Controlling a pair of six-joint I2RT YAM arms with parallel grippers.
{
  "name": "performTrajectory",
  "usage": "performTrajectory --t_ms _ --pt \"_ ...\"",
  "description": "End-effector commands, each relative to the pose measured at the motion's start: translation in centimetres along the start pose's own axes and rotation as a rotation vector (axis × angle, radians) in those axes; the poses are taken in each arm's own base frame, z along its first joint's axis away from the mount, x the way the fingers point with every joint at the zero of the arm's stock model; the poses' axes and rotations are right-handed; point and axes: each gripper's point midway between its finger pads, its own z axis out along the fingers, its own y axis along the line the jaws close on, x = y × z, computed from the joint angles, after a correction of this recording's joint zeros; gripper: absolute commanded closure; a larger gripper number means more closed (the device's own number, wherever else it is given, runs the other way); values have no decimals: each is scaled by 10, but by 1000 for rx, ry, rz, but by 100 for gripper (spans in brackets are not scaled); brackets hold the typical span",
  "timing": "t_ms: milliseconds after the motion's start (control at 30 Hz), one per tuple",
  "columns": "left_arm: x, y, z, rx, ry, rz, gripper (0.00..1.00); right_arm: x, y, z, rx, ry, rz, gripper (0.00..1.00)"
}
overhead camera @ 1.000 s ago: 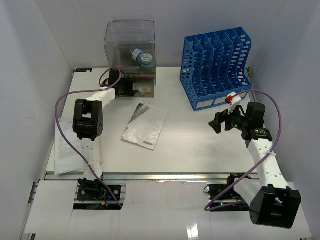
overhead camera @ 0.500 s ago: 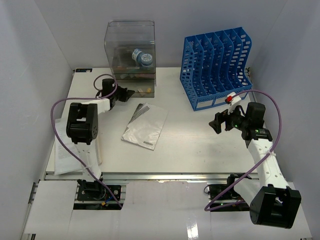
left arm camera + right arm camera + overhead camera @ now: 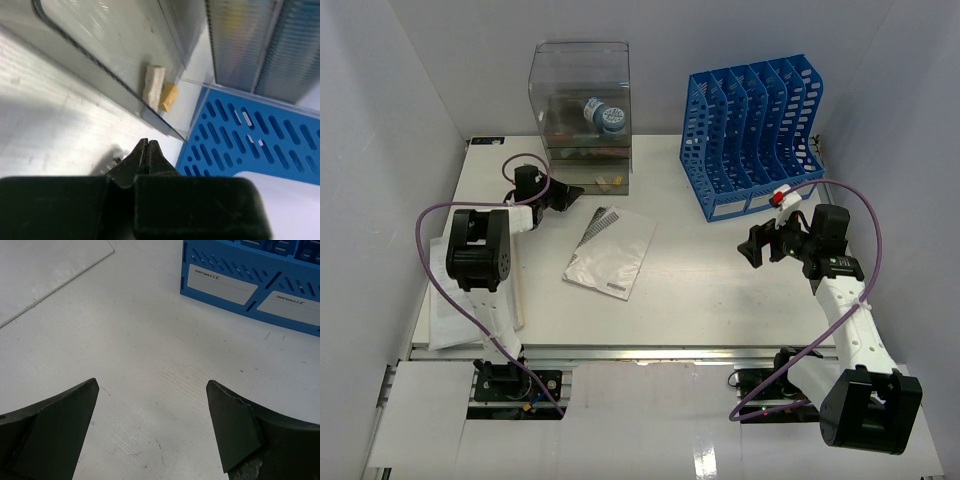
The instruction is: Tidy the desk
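Counter (image 3: 700,270) fills the middle of the top view, white, rail along its lower edge, and everything sits on it. Clear drawer box (image 3: 582,100) is at the upper centre with a blue-and-white roll (image 3: 605,116) inside. Blue file rack (image 3: 755,120) is at the upper right. Left claw (image 3: 565,190) is clenched, tips pressed together with nothing between them, low over the counter just left of the box's front corner. In the left wrist view its shut tips (image 3: 148,145) point at the box's base edge, where two small tan and orange blocks (image 3: 153,86) lie against the clear wall; it touches neither. Right claw (image 3: 752,248) is released, jaws spread wide and empty, over bare counter below the rack, aimed toward the frame's left; wide gap also seen in right wrist view (image 3: 152,390). Loose items left to sort, as I judge it: grey booklet (image 3: 610,252) at centre left and paper sheets (image 3: 445,310) at the lower left edge. Key relation: the booklet lies down and right of the left claw, its long axis running upper right to lower left. The left arm is nearer and the right is well apart from it. The left claw would need to open first.
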Motion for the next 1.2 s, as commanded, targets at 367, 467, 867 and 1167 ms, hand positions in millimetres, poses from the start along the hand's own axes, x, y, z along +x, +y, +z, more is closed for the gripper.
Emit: performTrajectory --t_ms 367,467,867,1167 --pt "-27 -1 45 -20 -44 -109 70 -2 -5 2 14 -8 -17 5" --pt "-36 -9 57 1 -55 -130 63 -1 -6 2 19 -5 -16 5" --pt "-65 -26 100 23 -86 -153 44 1 -11 2 40 4 -18 6" --pt "-62 -29 106 87 -59 -113 44 2 -12 1 40 5 -19 6"
